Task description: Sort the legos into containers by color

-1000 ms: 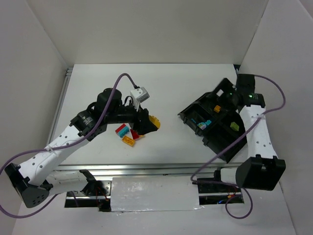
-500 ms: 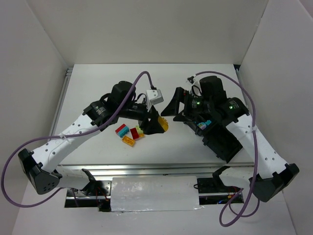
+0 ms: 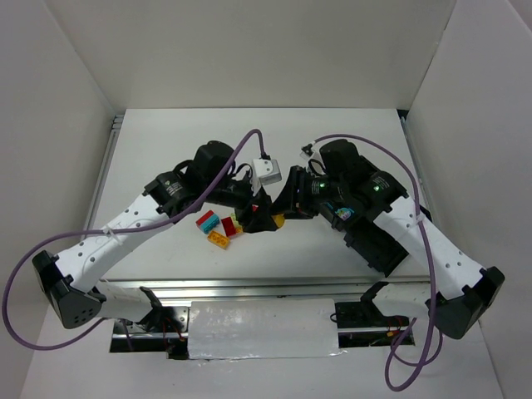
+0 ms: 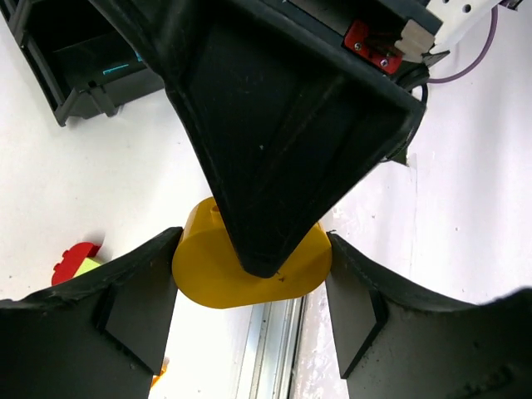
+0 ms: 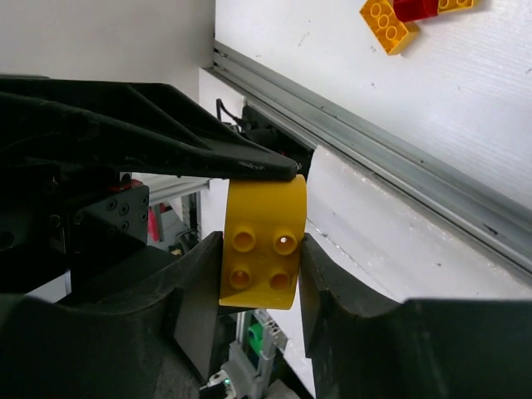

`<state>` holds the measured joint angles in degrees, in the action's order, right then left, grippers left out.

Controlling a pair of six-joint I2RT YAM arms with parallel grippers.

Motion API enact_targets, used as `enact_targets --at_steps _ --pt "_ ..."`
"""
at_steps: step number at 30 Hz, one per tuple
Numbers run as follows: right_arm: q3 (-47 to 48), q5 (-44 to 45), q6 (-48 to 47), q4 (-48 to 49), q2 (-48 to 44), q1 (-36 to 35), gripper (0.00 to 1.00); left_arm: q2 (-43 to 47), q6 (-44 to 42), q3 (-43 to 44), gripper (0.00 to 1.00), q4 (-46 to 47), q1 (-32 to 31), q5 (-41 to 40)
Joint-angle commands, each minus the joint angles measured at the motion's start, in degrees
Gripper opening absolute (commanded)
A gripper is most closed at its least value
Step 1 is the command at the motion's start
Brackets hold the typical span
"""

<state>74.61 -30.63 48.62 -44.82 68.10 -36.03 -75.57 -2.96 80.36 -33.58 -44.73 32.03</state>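
Note:
A yellow rounded lego (image 3: 278, 219) hangs above the table's middle, gripped from both sides. My left gripper (image 3: 263, 218) is shut on the lego's ends (image 4: 249, 278), and my right gripper (image 3: 288, 208) is shut across its studded face (image 5: 262, 241). In the left wrist view one right finger (image 4: 274, 150) covers the top of the brick. Loose legos (image 3: 218, 226) in red, orange, cyan and green lie on the table left of the grippers. The black tray of containers (image 3: 376, 243) sits on the right, with a cyan lego (image 3: 349, 210) in one compartment.
White walls close in the table on three sides. A metal rail (image 3: 249, 287) runs along the near edge. An orange lego (image 5: 386, 21) and a red one (image 5: 416, 8) show in the right wrist view. The tray's corner (image 4: 75, 75) shows in the left wrist view.
My right arm has swung from the tray over to the left gripper and closed its jaws on the yellow lego. My left arm held that lego nearly still.

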Motion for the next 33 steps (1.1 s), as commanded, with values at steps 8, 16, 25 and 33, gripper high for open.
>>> enact_targets --at_steps 8,16,25,33 --pt "0.45 -0.14 -1.42 7.21 -0.33 -1.32 0.00 -0.10 4.70 0.85 0.99 6.16 -0.36 -9.69" --pt "-1.92 17.41 -9.77 0.61 5.02 15.79 0.00 0.60 12.27 0.94 1.00 6.17 -0.27 -29.20" --pt "7.13 39.86 -13.55 -1.32 21.73 31.28 0.00 -0.81 18.52 -0.20 1.00 -0.96 0.17 -38.36" --pt "15.47 45.66 -16.54 -3.87 31.74 38.05 0.08 -1.07 26.69 -3.97 1.00 -7.19 5.00 -43.46"
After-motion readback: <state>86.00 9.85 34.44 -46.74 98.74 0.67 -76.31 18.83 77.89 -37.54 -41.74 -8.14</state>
